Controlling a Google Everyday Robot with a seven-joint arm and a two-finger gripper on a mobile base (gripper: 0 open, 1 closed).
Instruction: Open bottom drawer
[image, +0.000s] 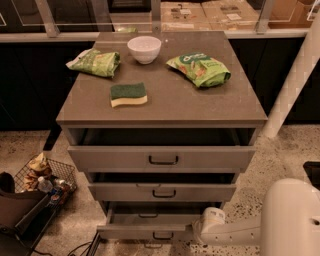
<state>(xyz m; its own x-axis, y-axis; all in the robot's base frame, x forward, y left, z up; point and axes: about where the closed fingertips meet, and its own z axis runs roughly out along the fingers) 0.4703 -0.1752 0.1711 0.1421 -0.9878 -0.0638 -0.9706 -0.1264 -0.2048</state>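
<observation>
The grey cabinet (160, 107) has three drawers, all pulled out by different amounts. The bottom drawer (145, 232) is the lowest one; its narrow grey front carries a small black bar handle (163, 235), and its pale inside (150, 218) shows behind the front. My gripper (199, 231) sits at the right end of that drawer front, at the tip of the white arm (235, 232) that reaches in from the lower right. The white wrist hides its tip.
On the cabinet top lie a white bowl (144, 48), two green snack bags (95, 62) (200, 69) and a green-yellow sponge (129, 94). A wire basket (42, 177) with clutter stands on the floor at left. A white post (292, 85) rises at right.
</observation>
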